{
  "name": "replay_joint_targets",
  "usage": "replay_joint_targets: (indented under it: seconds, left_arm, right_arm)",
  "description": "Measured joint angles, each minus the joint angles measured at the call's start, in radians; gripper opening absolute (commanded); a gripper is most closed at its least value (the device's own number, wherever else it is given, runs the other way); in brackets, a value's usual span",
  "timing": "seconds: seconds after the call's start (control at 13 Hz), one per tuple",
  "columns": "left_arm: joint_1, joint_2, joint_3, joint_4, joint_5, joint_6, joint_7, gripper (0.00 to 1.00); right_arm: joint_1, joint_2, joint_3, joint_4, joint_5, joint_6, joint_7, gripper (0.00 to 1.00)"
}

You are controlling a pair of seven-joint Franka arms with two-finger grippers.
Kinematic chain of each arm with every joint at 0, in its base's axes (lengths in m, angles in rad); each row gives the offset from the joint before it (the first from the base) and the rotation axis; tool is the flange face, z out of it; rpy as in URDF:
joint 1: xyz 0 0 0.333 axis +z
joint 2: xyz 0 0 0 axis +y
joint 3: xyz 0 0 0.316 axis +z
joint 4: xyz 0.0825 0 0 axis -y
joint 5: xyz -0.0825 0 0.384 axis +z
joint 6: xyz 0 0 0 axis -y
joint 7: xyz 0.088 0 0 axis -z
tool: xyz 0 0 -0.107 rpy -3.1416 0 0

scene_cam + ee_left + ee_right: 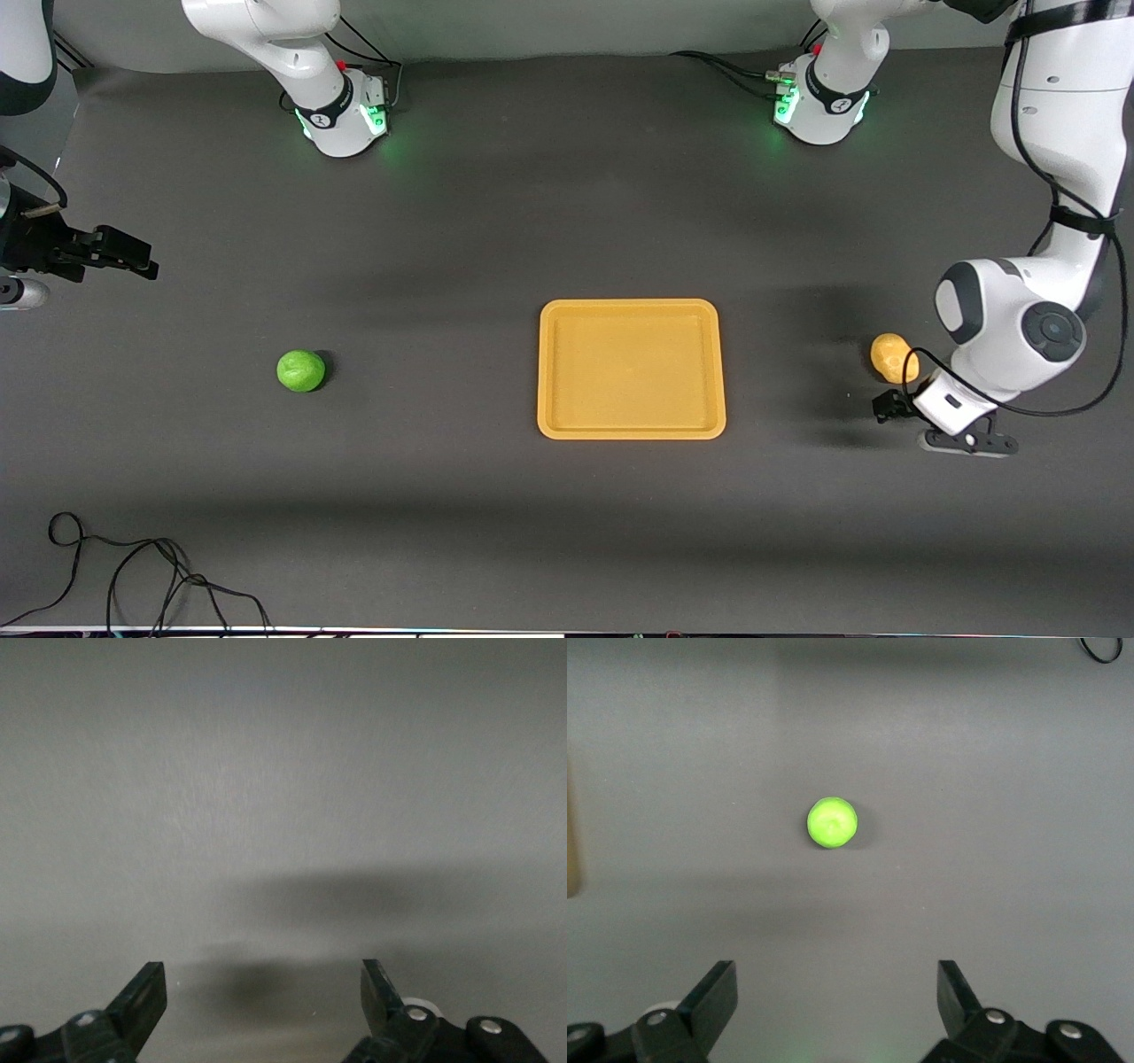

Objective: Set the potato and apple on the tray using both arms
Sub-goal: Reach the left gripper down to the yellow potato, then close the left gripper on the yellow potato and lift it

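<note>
both jaws stand spread and empty. left gripper is low beside the potato; right gripper hangs over the desk, well apart from the apple.

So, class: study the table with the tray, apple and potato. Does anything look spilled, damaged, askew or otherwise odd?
Nothing stands out. The tray lies flat and square with nothing on it, the apple sits whole toward the right arm's end, and the potato sits whole toward the left arm's end. Only a loose black cable trails along the table's near edge.
</note>
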State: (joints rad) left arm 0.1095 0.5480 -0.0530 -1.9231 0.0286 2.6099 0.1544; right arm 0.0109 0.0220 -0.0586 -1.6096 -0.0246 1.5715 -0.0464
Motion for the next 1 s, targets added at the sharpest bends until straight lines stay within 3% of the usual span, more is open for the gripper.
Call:
replay_joint_targets:
  seconds: [0.54, 1.0]
  left_arm:
    - [0.066, -0.135, 0.001, -0.209, 0.000, 0.052, 0.092, 0.97]
    - [0.065, -0.155, -0.011, -0.306, -0.001, 0.152, 0.091, 0.95]
  right_arm:
    - [0.000, 0.004, -0.002, 0.000, 0.000, 0.000, 0.000, 1.00]
    - [0.000, 0.005, -0.002, 0.000, 0.000, 0.000, 0.000, 1.00]
